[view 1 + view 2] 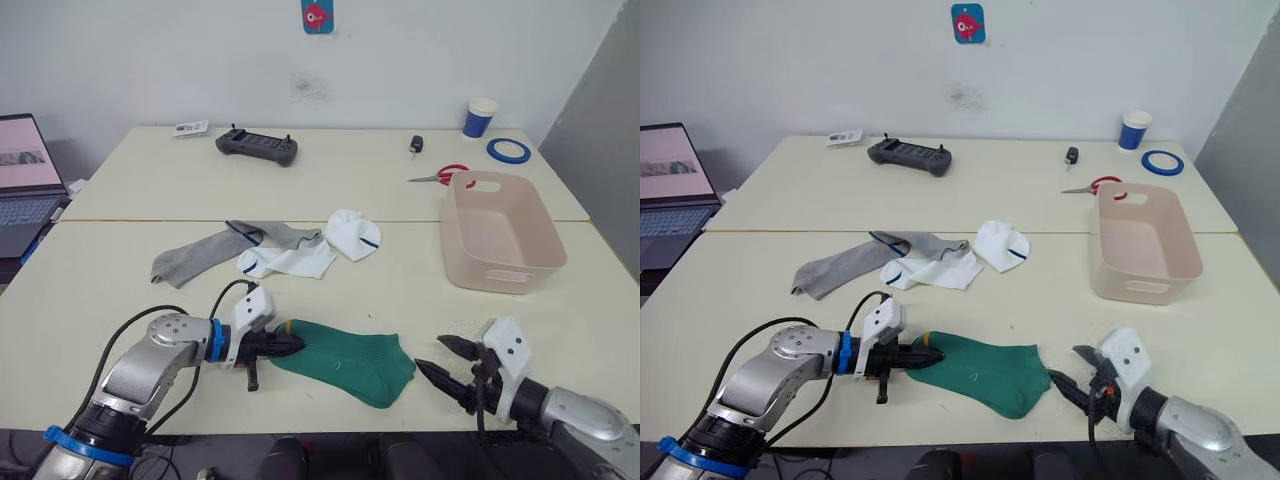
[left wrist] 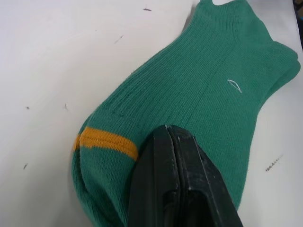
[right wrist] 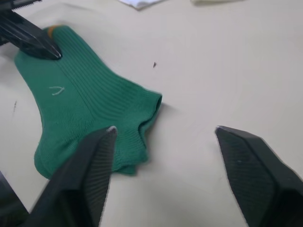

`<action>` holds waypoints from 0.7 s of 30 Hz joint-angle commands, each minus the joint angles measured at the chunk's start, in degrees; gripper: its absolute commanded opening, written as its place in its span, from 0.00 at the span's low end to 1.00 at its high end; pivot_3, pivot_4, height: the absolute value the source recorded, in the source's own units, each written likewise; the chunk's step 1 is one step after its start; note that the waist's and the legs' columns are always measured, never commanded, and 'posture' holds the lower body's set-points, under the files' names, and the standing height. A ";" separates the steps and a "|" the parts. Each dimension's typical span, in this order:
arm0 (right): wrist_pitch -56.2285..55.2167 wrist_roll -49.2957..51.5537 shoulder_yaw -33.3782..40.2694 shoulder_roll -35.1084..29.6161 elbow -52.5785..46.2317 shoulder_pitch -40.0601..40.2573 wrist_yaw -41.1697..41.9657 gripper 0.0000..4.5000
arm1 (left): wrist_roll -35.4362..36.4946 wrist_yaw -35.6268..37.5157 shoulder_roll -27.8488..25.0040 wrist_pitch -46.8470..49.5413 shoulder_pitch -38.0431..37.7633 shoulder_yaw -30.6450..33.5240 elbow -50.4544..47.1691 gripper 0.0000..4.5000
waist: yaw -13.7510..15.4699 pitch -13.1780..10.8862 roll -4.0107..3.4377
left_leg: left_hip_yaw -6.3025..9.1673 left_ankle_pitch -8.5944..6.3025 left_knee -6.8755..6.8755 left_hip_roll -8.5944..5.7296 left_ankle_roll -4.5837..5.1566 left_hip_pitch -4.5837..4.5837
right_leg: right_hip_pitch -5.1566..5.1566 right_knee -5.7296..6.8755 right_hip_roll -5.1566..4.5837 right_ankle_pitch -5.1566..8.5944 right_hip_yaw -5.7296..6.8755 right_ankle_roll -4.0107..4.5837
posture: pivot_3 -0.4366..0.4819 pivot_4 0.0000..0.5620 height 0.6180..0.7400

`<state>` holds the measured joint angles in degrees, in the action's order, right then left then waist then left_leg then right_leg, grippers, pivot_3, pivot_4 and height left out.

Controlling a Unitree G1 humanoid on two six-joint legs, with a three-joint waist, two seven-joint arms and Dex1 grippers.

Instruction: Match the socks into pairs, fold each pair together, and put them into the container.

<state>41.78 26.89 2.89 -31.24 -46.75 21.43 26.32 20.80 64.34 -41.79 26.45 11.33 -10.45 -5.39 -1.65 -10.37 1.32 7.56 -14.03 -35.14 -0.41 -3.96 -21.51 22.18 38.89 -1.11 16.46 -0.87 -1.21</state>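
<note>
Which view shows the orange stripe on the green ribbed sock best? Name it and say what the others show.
The left wrist view: the orange stripe runs across the green ribbed sock close up, beside the shut left gripper. The right wrist view catches an orange sliver; the eye views show a small yellowish spot.

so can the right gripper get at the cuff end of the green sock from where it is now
Probably yes. The right gripper hovers open above the table just beside the green sock, with bare tabletop between them. The left gripper is shut on the sock's toe end, well away from the cuff.
</note>
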 commanded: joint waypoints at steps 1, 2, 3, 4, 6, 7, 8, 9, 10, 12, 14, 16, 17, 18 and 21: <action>-2.49 -3.75 -4.39 2.39 0.42 0.61 -3.29 0.91 | -1.34 -0.08 0.19 0.33 -1.81 -1.70 -0.64 0.00 | 0.00 0.03 -0.06 | -0.01 0.00 0.00 0.00 0.00 0.00 | 0.00 0.00 -0.01 0.00 -0.02 0.00 | 0.48 0.27 1.00; -2.85 -5.05 -5.82 3.11 0.89 0.73 -4.35 0.91 | -1.28 -0.10 0.14 0.46 -2.18 -1.70 -1.11 0.00 | -0.01 0.04 -0.08 | -0.02 0.00 0.00 0.01 0.00 0.01 | 0.00 0.00 -0.02 0.00 -0.04 0.00 | 0.48 0.27 1.00; -3.10 -5.88 -7.24 3.96 1.21 0.81 -5.12 0.91 | -1.33 -0.11 0.08 0.46 -2.53 -1.73 -1.48 0.00 | -0.01 0.05 -0.08 | -0.03 0.00 0.00 0.01 0.00 0.02 | 0.00 0.00 -0.03 0.00 -0.06 0.00 | 0.48 0.27 1.00; -3.15 -6.88 -8.62 4.37 1.39 0.92 -5.78 0.91 | -1.35 -0.16 0.02 0.49 -2.86 -1.71 -1.85 0.00 | -0.02 0.05 -0.08 | -0.03 0.00 0.00 0.02 0.00 0.02 | 0.00 0.00 -0.04 0.00 -0.06 0.00 | 0.48 0.27 1.00; -3.23 -9.35 -10.97 4.31 1.74 1.49 -6.84 0.91 | -1.35 -0.32 0.02 0.62 -3.27 -1.62 -2.44 0.00 | -0.01 0.06 -0.10 | -0.02 0.00 0.00 0.04 0.00 0.02 | 0.00 0.00 -0.05 0.02 -0.07 0.03 | 0.48 0.27 1.00; -3.11 -10.64 -12.22 3.65 1.76 1.87 -6.94 0.91 | -1.29 -0.41 0.05 0.78 -3.36 -1.55 -2.66 0.00 | -0.01 0.08 -0.09 | -0.02 0.00 0.00 0.04 0.00 0.01 | 0.00 0.00 -0.05 0.04 -0.06 0.07 | 0.48 0.27 1.00; -3.87 -12.54 -13.82 2.67 1.85 2.28 -6.94 0.91 | -1.08 -0.55 0.10 1.10 -3.50 -1.39 -2.98 0.00 | -0.01 0.10 -0.08 | -0.02 0.00 0.00 0.04 0.00 0.02 | 0.00 -0.01 -0.06 0.04 -0.06 0.07 | 0.48 0.27 1.00; -3.99 -13.87 -15.10 2.03 1.99 2.51 -7.05 0.91 | -0.96 -0.64 0.14 1.30 -3.58 -1.30 -3.20 0.00 | -0.01 0.11 -0.08 | -0.02 0.00 0.00 0.04 0.00 0.02 | 0.00 -0.01 -0.06 0.04 -0.06 0.07 | 0.48 0.27 1.00; -3.64 -15.10 -16.26 1.58 2.41 2.50 -7.46 0.91 | -0.92 -0.70 0.18 1.40 -3.64 -1.28 -3.35 0.00 | -0.01 0.11 -0.07 | -0.02 0.00 0.00 0.03 -0.01 0.02 | 0.00 -0.01 -0.06 0.04 -0.05 0.07 | 0.48 0.27 1.00; -2.78 -16.10 -17.22 1.78 3.25 2.35 -8.23 0.82 | -0.93 -0.79 0.24 1.54 -3.70 -1.31 -3.61 0.00 | -0.01 0.22 -0.03 | 0.01 0.00 0.01 0.03 -0.01 0.02 | -0.01 -0.02 -0.06 0.05 -0.02 0.09 | 0.48 0.27 1.00; -1.88 -16.19 -17.74 1.65 3.45 2.32 -7.90 0.69 | -0.92 -0.84 0.27 1.63 -3.68 -1.34 -3.74 0.00 | -0.01 0.33 0.00 | 0.03 0.00 0.04 0.03 -0.01 0.04 | -0.02 -0.02 -0.05 0.06 0.00 0.11 | 0.48 0.27 1.00; -1.36 -16.15 -18.19 1.25 2.89 2.62 -7.35 0.54 | -0.87 -0.91 0.27 1.75 -3.53 -1.27 -3.72 0.00 | -0.01 0.37 0.01 | 0.04 0.00 0.05 0.04 -0.01 0.08 | -0.06 -0.01 -0.05 0.07 0.02 0.12 | 0.48 0.27 1.00; -1.28 -16.19 -18.48 0.89 2.52 2.62 -6.99 0.47 | -0.86 -0.89 0.25 1.79 -3.40 -1.20 -3.65 0.00 | -0.01 0.39 0.03 | 0.05 0.00 0.05 0.04 -0.01 0.10 | -0.08 -0.01 -0.05 0.07 0.02 0.12 | 0.48 0.27 1.00; -1.17 -15.90 -18.63 0.78 2.03 2.57 -6.66 0.38 | -0.81 -0.87 0.21 1.83 -3.26 -1.05 -3.56 0.00 | -0.01 0.40 0.04 | 0.05 0.00 0.05 0.05 -0.01 0.11 | -0.09 -0.01 -0.05 0.07 0.01 0.13 | 0.48 0.27 1.00; -0.44 -14.46 -17.37 1.04 1.11 1.35 -6.15 0.16 | -0.10 -1.16 0.30 2.54 -2.78 -0.16 -3.75 0.00 | -0.01 0.40 0.04 | 0.04 -0.01 0.05 0.05 -0.01 0.11 | -0.10 -0.02 -0.06 0.10 -0.01 0.18 | 0.48 0.27 1.00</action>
<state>39.37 11.97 -14.76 -29.67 -46.04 22.65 19.75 20.67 63.20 -41.44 28.00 8.88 -10.54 -8.72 -1.65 -9.98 1.37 7.60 -14.04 -35.09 -0.36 -3.97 -21.40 22.08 38.86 -1.17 16.56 -0.88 -1.03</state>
